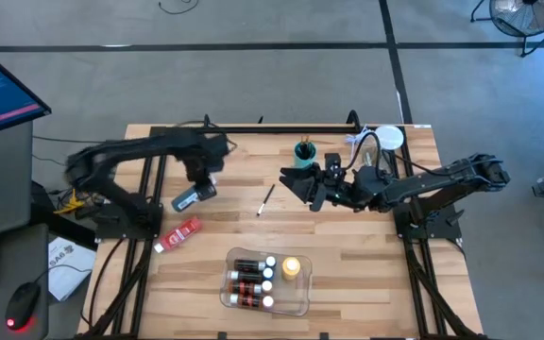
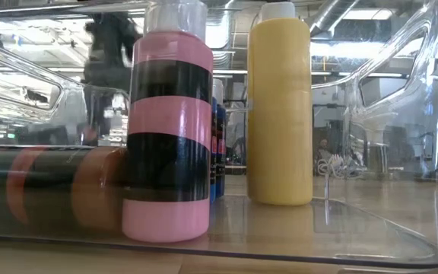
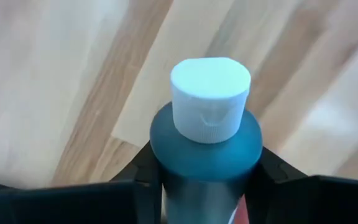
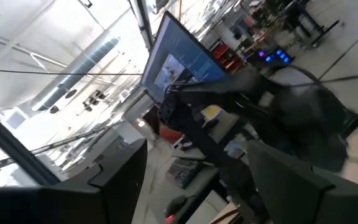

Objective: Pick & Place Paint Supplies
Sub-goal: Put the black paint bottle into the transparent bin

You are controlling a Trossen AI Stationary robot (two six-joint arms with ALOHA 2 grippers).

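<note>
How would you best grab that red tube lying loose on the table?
Across the middle of the red paint tube, coming straight down from above. It lies flat and slanted on the wooden table, its long sides free, so fingers fit either side of its narrow width.

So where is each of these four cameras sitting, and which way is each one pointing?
High view: overhead, straight down on the wooden table, both arms showing.
Low view: table height, outside the clear tray, facing the yellow bottle; no arm clearly shows.
Left wrist view: on the left arm, fingers around a blue tube.
Right wrist view: on the right arm, facing the room.
Shared: that blue tube appears overhead too.
</note>
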